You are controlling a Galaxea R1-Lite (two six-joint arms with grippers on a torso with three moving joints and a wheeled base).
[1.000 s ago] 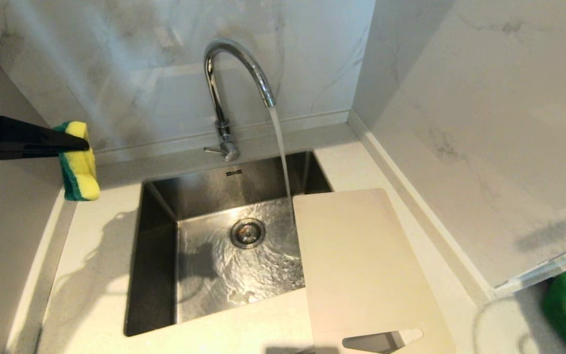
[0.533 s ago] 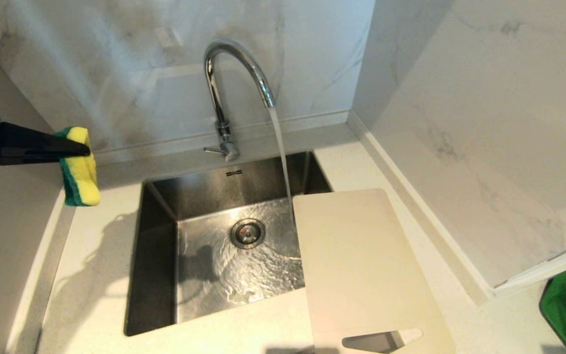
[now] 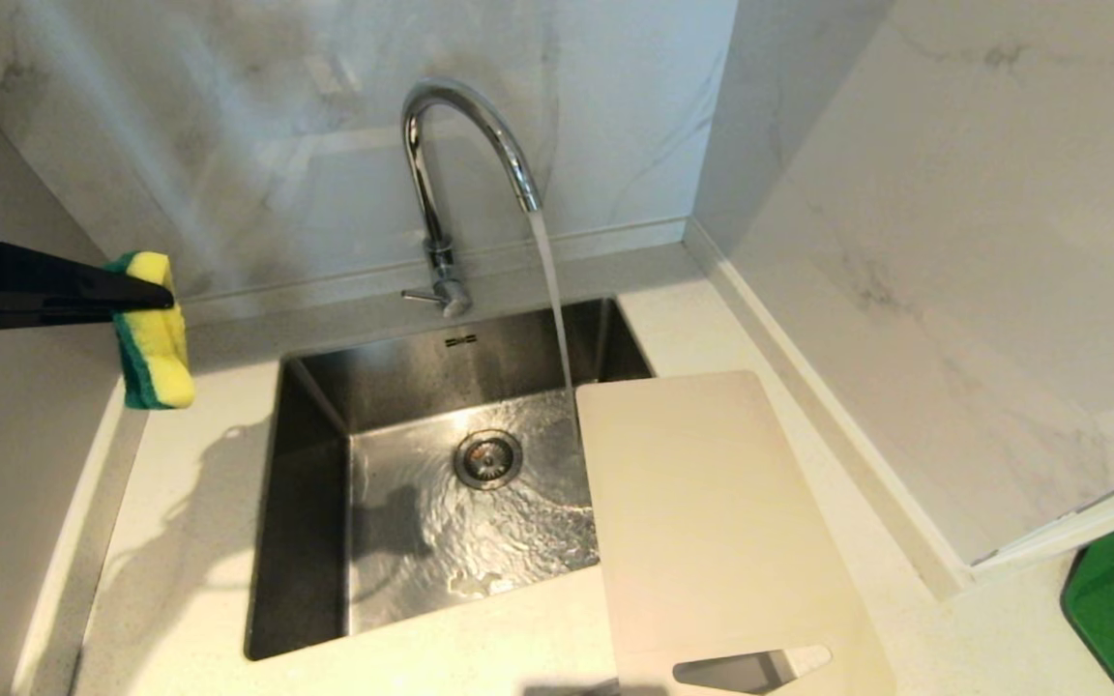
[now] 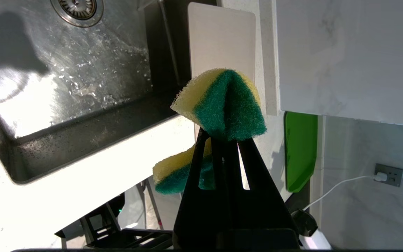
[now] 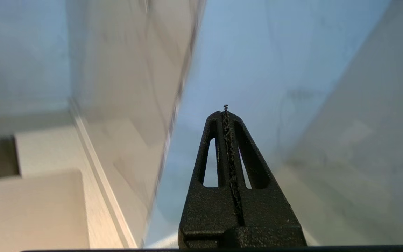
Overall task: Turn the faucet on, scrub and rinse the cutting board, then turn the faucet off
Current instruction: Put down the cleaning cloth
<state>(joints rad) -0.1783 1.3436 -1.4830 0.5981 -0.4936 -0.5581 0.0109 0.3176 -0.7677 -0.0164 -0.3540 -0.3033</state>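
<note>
Your left gripper (image 3: 165, 295) has its fingers clamped on a yellow-and-green sponge (image 3: 155, 333), held in the air over the surface (image 3: 180, 541) left of the sink (image 3: 306, 541). Your right gripper (image 5: 226, 112) shows only in its wrist view, fingers pressed together on nothing, facing the marble wall (image 5: 292, 70). The faucet (image 3: 441, 174) pours into the basin, and the cutting board (image 3: 712, 522) lies flat on the sink's right edge, one corner over it.

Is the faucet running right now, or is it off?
On. A steady stream falls from the faucet spout into the sink, just beside the cutting board's far edge, and the basin floor is rippling with water.
</note>
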